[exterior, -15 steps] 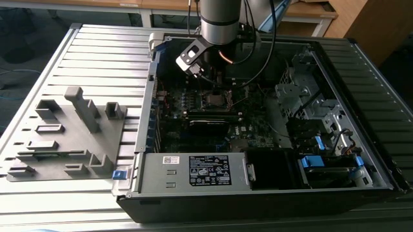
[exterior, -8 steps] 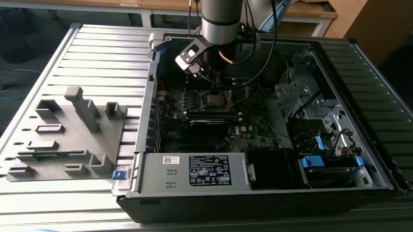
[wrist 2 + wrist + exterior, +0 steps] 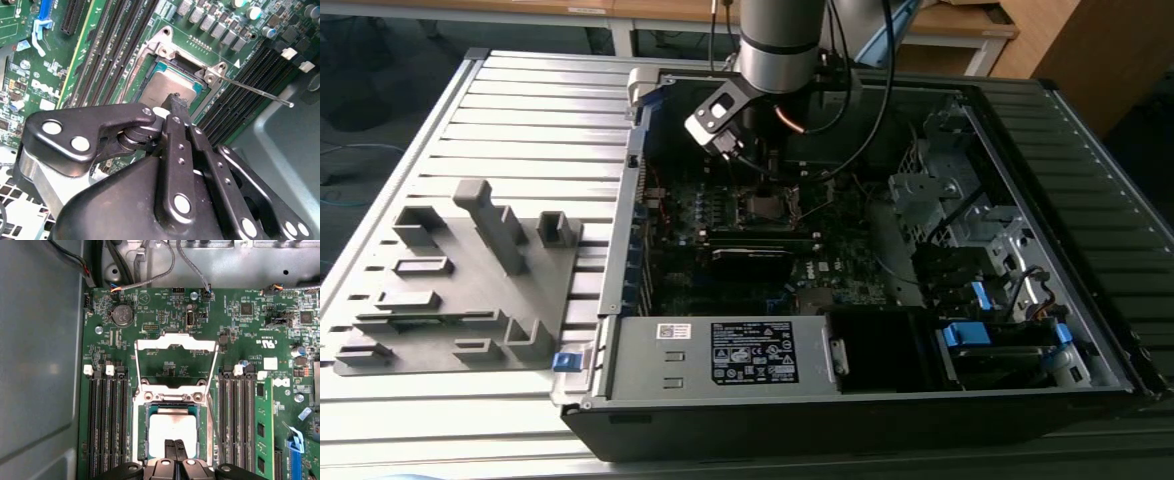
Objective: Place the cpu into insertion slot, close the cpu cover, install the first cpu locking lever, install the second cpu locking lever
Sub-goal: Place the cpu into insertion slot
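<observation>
Your hand (image 3: 175, 449) has its fingers pressed together, pinching nothing, with the tips right over the cpu (image 3: 170, 426), which lies seated in the socket. Across the exterior view from its left you have a grey parts rack (image 3: 467, 285) on the slatted surface (image 3: 520, 110), then the open computer case (image 3: 854, 425) with the hand reaching inside. In the first wrist view the cpu cover (image 3: 175, 343) lies flipped back from the socket. In the second wrist view a thin locking lever (image 3: 255, 91) juts free beside it.
</observation>
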